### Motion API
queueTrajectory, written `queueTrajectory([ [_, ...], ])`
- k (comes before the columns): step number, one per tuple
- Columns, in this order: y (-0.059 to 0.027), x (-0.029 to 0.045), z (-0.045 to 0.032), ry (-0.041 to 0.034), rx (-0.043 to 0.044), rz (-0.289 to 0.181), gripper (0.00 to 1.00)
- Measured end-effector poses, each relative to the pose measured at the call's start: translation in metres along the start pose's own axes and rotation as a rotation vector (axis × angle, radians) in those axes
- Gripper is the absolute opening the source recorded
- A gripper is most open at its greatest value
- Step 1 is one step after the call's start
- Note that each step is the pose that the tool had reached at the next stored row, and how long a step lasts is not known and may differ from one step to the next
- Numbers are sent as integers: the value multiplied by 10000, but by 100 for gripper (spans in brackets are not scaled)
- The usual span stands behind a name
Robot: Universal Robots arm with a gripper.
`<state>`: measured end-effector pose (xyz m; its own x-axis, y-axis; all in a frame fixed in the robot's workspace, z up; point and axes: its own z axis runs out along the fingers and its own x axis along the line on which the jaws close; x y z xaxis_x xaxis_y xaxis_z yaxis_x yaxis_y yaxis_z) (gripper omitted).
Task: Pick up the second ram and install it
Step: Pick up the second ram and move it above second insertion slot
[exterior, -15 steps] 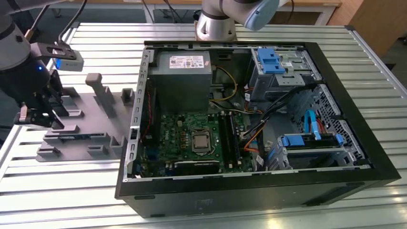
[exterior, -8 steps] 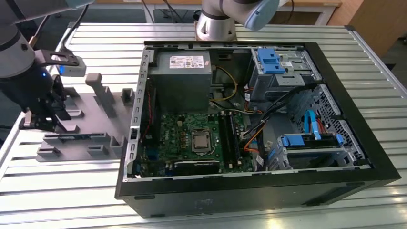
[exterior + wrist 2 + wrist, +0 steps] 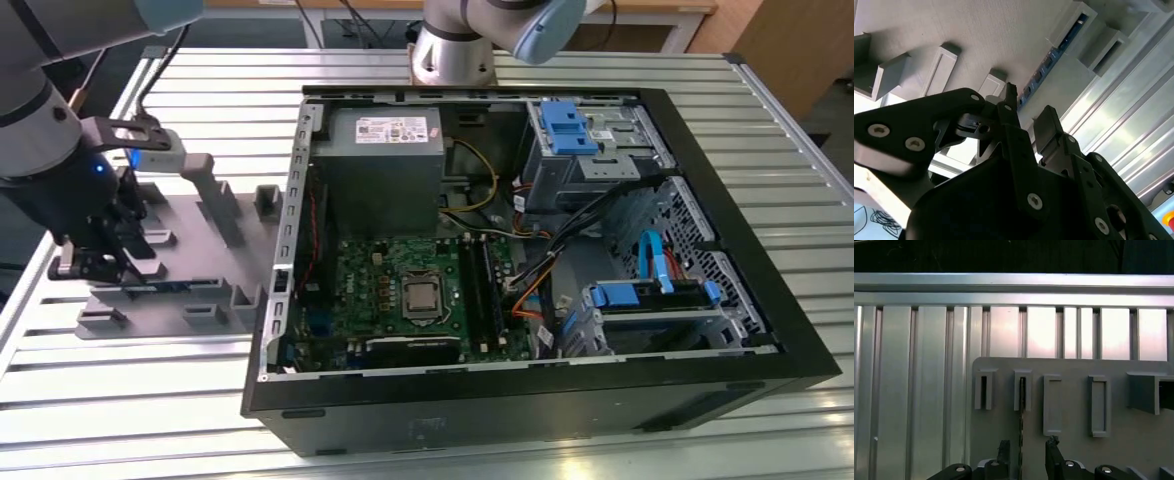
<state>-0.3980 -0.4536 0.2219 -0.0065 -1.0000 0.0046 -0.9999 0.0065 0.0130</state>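
arm (image 3: 34,120): silver-grey tubes, pale blue caps | gripper (image 3: 1026,112): black links, silver screws | wrist (image 3: 96,168): possibly blue light

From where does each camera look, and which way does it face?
Exterior view: high, looking down on the computer case and grey tray; arm and gripper at the exterior view's left.
First wrist view: on the arm, facing down onto the tray; fingertips show.
Second wrist view: on the arm, looking along the gripper to the tray.
Shared: both wrist views show the second ram between open fingers.
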Motion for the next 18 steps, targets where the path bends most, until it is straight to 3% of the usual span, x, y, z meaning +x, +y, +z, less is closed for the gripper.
queueTrajectory([
  [18, -2, 48, 257, 0, 140, 143, 41],
])
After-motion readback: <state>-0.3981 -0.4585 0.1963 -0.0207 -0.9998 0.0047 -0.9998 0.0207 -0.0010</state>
